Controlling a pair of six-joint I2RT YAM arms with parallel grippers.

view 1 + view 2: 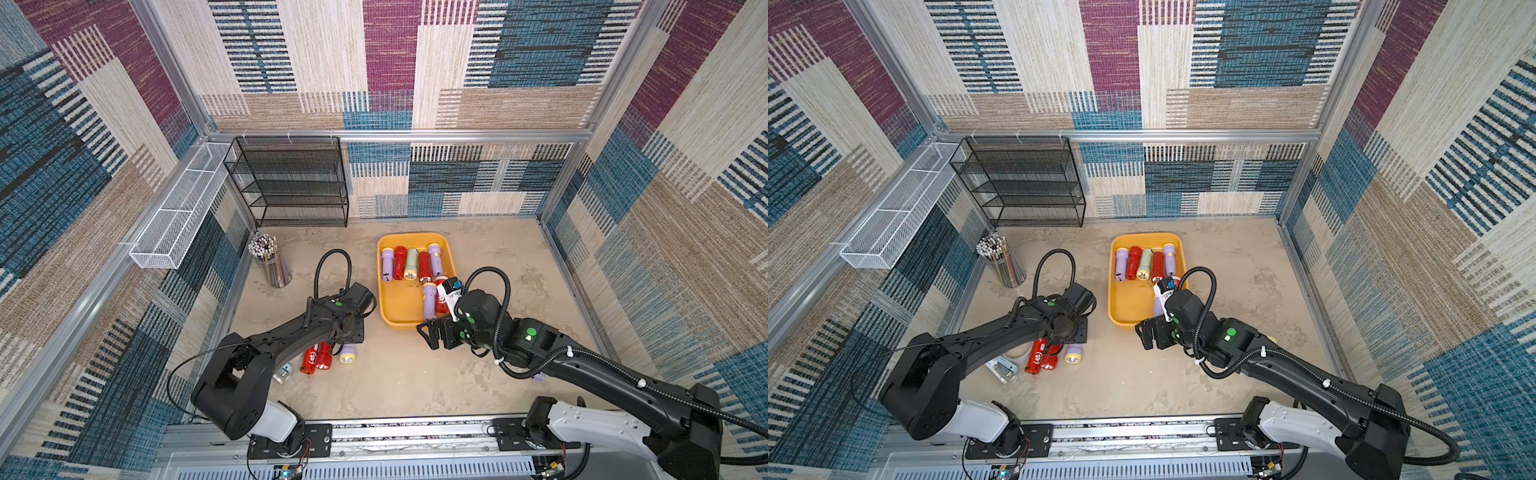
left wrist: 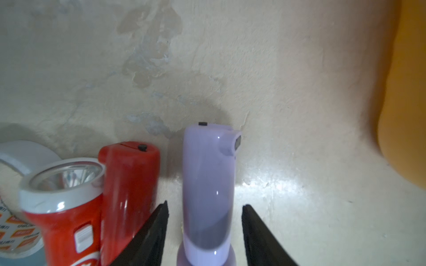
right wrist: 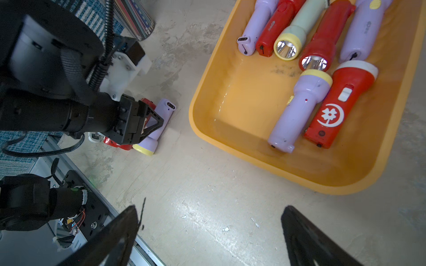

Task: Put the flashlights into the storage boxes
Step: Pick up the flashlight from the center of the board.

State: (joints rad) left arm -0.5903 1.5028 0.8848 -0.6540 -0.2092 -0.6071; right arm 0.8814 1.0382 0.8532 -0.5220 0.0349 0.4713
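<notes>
Step in hand: picking from the loose cluster.

- The left gripper is straddling the lilac flashlight, which is lying flat on the table toward its left edge, short of the near left corner of the yellow-orange tray.
- Its jaws are standing partway open. A sliver of table is showing on each side of the body, so it is not clamping yet.
- A red flashlight is lying just beside the lilac one, and one finger is sitting in the gap between them. A white-headed red flashlight is leaning against the red one.
- The right gripper is hanging wide and empty over bare table by the tray's near edge.
- The tray is holding seven flashlights: five in a row at its far end and two nearer the middle.

Next move, as judged: close on the lilac body, lift straight up so the red neighbour is not dragged along, then carry it to the tray's free near left floor.
</notes>
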